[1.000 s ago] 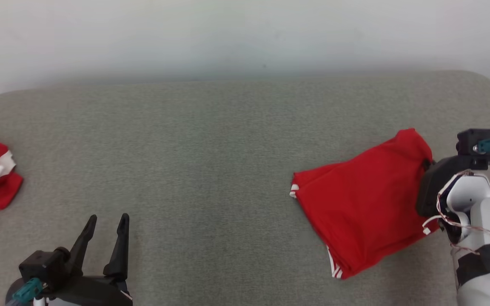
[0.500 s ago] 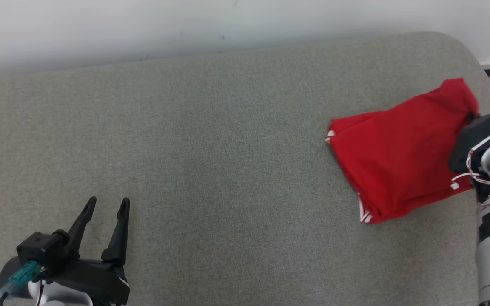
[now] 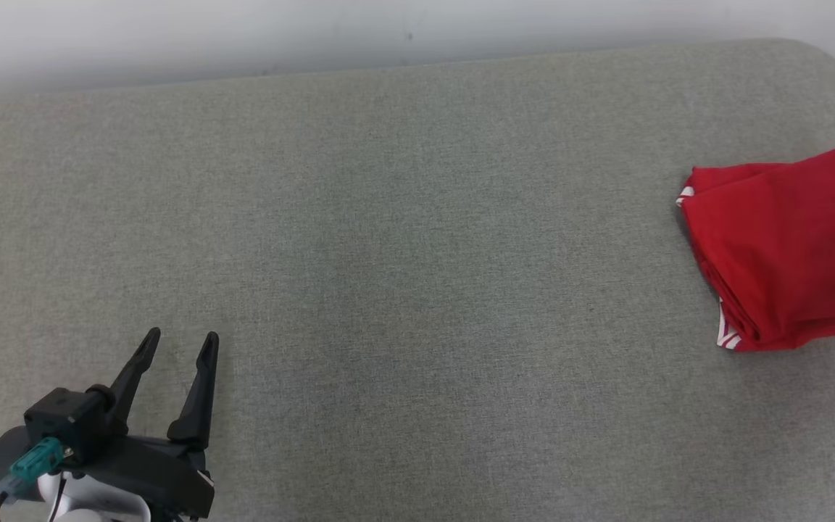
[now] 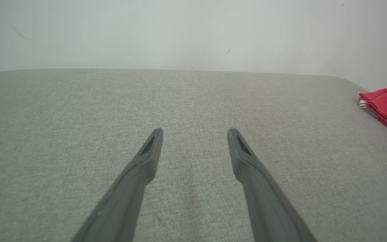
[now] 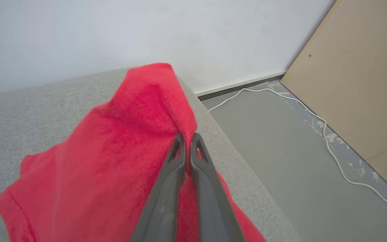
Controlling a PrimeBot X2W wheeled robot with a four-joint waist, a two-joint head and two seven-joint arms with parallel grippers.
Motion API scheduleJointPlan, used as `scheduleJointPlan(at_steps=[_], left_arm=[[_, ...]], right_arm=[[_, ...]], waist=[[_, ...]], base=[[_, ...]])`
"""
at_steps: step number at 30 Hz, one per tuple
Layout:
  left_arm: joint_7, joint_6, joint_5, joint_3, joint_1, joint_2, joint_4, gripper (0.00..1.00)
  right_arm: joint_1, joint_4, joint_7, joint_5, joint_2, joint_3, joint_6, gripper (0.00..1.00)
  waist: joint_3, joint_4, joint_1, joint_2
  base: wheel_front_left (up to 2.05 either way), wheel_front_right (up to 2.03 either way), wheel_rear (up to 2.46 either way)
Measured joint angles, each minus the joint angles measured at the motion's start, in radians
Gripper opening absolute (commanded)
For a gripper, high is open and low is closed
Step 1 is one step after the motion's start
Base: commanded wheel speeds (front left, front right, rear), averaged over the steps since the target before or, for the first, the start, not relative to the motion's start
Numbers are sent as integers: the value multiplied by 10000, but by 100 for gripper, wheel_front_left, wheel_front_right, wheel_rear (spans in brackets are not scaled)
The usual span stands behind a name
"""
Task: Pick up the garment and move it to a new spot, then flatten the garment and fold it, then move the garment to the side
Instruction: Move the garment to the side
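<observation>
Pinching a fold of the folded red cloth garment [image 5: 106, 151] in the closed right gripper [image 5: 187, 138], at the right end of the grey woven cushion [image 3: 417, 217]. Holding the left gripper [image 3: 178, 344] spread wide, empty.

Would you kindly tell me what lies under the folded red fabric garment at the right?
The grey woven cushion surface extends beneath the folded red fabric garment. The right end effector is shut on its raised edge. Anything lying directly beneath the cloth is covered.

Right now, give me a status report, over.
Left gripper open, empty, over cushion. Right gripper shut on folded red garment near cushion's right edge. White cable on floor beyond.
</observation>
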State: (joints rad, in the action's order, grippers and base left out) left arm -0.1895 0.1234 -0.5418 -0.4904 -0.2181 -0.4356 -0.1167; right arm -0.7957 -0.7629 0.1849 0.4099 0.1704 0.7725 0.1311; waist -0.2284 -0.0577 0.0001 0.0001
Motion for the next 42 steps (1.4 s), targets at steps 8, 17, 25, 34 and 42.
scheduleJointPlan(at_steps=[8,17,25,34,42], left_arm=[[119,88,36,-15,0,-125,222,100],[104,176,50,-56,-77,-125,263,100],[-161,263,40,-31,-90,54,148,100],[-579,516,-186,456,-164,593,-420,100],[-683,522,-186,993,-125,911,-809,100]], right_arm=[[-105,-205,-222,708,155,483,0,98],[-151,-169,-627,1407,96,928,0,100],[-440,-732,-2079,746,-259,892,0,100],[-490,-821,-3994,-1883,-945,652,-4,100],[945,115,-4328,-3659,-1170,-1106,-4,100]], waist=[[-227,167,0,0],[-228,262,0,0],[91,241,-1,0],[872,433,-1,-1],[1700,654,-2,-3]], base=[[0,0,0],[0,0,0],[0,0,0],[0,0,0],[0,0,0]])
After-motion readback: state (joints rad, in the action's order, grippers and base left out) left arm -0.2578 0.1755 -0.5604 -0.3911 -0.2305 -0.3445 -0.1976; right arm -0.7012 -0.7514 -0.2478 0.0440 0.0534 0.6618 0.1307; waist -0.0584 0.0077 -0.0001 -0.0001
